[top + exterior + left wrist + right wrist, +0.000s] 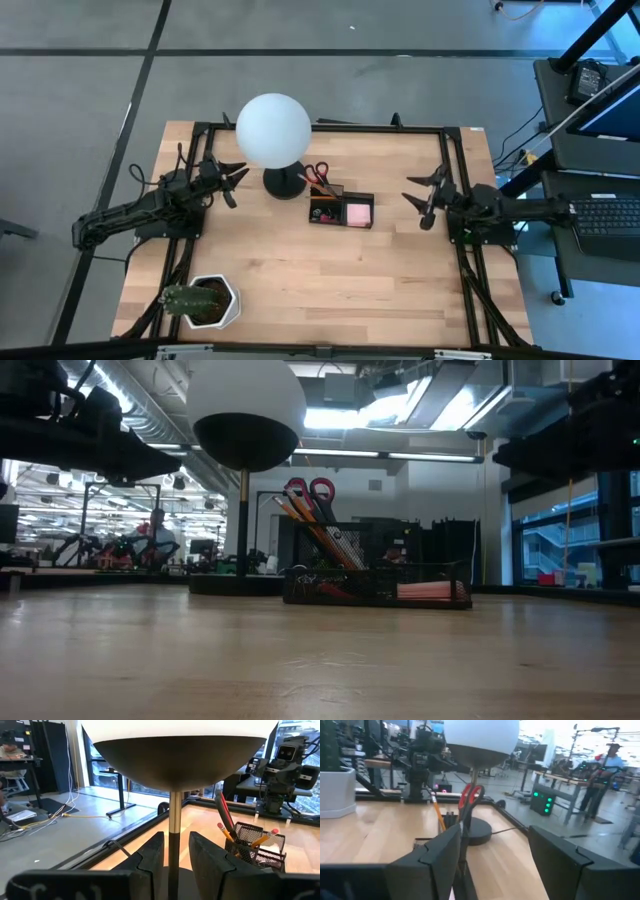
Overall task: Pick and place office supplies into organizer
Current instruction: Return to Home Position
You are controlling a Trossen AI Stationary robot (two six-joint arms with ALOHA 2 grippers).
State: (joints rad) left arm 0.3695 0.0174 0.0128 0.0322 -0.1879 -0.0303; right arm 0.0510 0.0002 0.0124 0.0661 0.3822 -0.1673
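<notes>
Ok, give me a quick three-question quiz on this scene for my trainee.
1. True or false: the pink sticky-note pad lies in the organizer.
2. The scissors stand in: A the organizer, B the plant pot, C the lamp base.
3. Fill in: the left tool and right tool both hold ____.
Key: 1 true; 2 A; 3 nothing, both are open.

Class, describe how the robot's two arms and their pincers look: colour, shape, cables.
Both arms are dark and jointed; black cables loop beside the left arm. The left pincer, by the globe lamp, and the right pincer, right of the organizer, each have two black, wedge-shaped fingers.
</notes>
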